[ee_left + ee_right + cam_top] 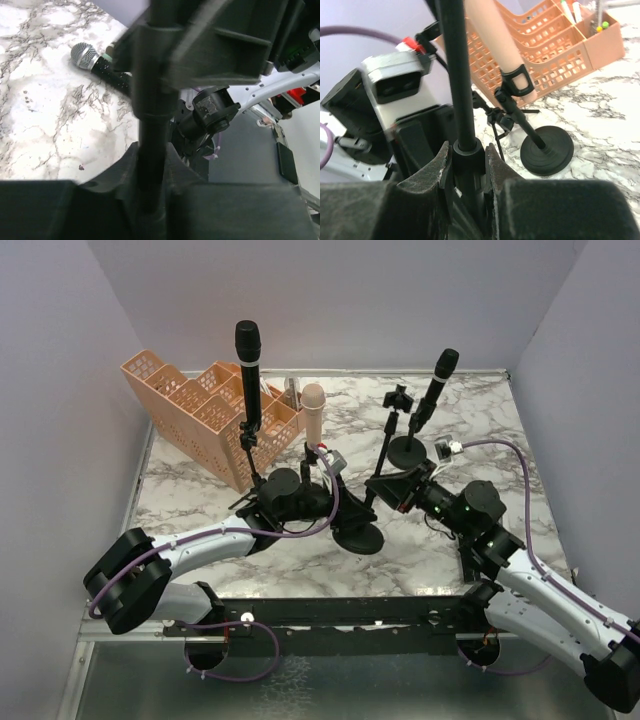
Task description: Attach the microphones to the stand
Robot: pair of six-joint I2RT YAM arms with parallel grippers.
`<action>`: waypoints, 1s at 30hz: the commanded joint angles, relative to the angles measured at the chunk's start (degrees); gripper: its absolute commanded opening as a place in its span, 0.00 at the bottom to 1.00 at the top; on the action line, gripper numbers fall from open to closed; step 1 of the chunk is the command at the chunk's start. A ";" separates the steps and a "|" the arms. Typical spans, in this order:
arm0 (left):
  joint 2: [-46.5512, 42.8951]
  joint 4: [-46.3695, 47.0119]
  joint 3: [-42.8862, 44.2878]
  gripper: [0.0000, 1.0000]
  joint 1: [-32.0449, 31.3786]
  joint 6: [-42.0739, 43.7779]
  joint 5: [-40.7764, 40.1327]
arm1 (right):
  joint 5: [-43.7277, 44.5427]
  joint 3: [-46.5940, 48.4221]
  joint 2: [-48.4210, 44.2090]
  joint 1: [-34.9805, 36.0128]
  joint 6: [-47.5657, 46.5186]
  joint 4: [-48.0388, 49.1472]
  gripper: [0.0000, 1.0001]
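Bare marble tabletop [530, 490] is open along the right side, whereas the clustered microphone stands [387, 445] and their round bases [357, 537] crowd the middle, and the orange basket [190, 405] blocks the back left.

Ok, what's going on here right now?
Three microphones sit in stand clips: the left black microphone, the pink microphone and the right-hand black microphone. The silver-headed microphone lies on the table. The right pincer clamps a stand pole; the left pincer clamps one too. One clip is empty.
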 commanded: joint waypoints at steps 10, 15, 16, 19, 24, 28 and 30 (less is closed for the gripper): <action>-2.11 1.48 3.71 0.00 1.44 3.36 8.66 | -6.72 4.53 0.44 0.02 2.72 1.63 0.67; -3.15 1.48 5.27 0.00 1.53 4.41 14.07 | -12.11 4.66 -0.30 -0.01 2.32 3.53 0.70; -3.41 1.46 5.42 0.00 1.52 4.59 14.11 | -11.49 4.83 -0.30 0.00 2.20 2.70 0.70; -3.61 1.48 5.93 0.00 1.49 4.54 14.78 | -8.33 5.01 -0.47 -0.01 2.18 0.39 0.72; -4.13 1.48 6.16 0.00 1.53 4.73 13.83 | -6.02 4.76 -0.71 -0.01 1.15 -1.61 0.74; -4.64 0.75 5.01 0.00 1.53 4.34 4.84 | -13.63 2.77 -1.29 -0.01 2.79 5.27 0.74; -4.64 -0.19 4.64 0.00 1.53 4.35 0.33 | -14.72 2.64 -1.98 -0.01 4.01 5.81 0.73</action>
